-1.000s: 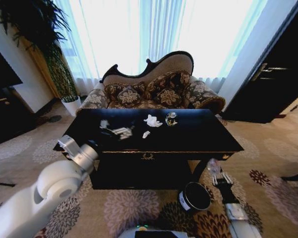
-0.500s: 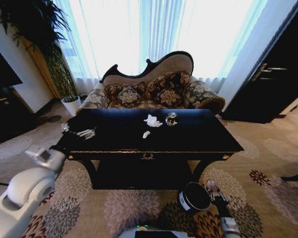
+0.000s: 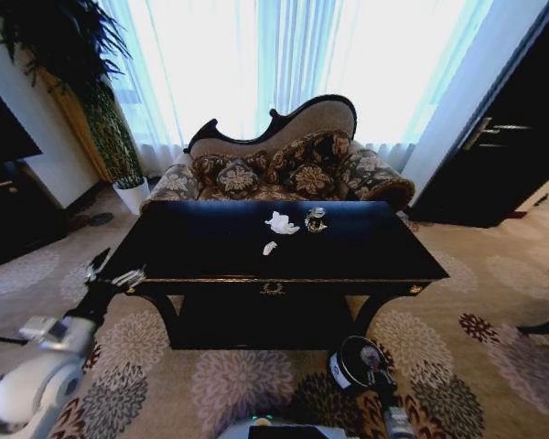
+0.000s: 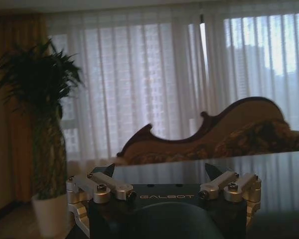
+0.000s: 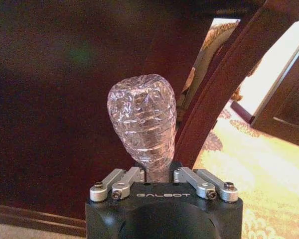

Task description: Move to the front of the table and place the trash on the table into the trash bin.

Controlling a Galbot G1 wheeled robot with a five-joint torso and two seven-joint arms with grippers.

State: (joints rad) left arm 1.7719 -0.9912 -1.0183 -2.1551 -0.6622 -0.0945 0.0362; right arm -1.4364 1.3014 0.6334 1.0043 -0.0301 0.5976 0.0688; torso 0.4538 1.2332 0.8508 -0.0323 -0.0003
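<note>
Carpeted lounge, black table [image 3: 366,251] holding 2 white wads [image 3: 280,222]: right gripper [image 5: 163,175] is pinching a crushed clear bottle [image 5: 143,117], seemingly light, springy, slippery, over the trash bin [image 3: 349,365]; left gripper [image 4: 163,174] is hanging open, empty

On the table [image 3: 348,251] you can make out two white wads [image 3: 280,222] and a shiny piece [image 3: 316,219], but they are too small to tell what they are. The right gripper [image 3: 377,373] covers part of the trash bin [image 3: 350,364], and its arm is cut off by the bottom edge. The crumpled bottle [image 5: 144,122] hides its lower end between that gripper's fingers.
</note>
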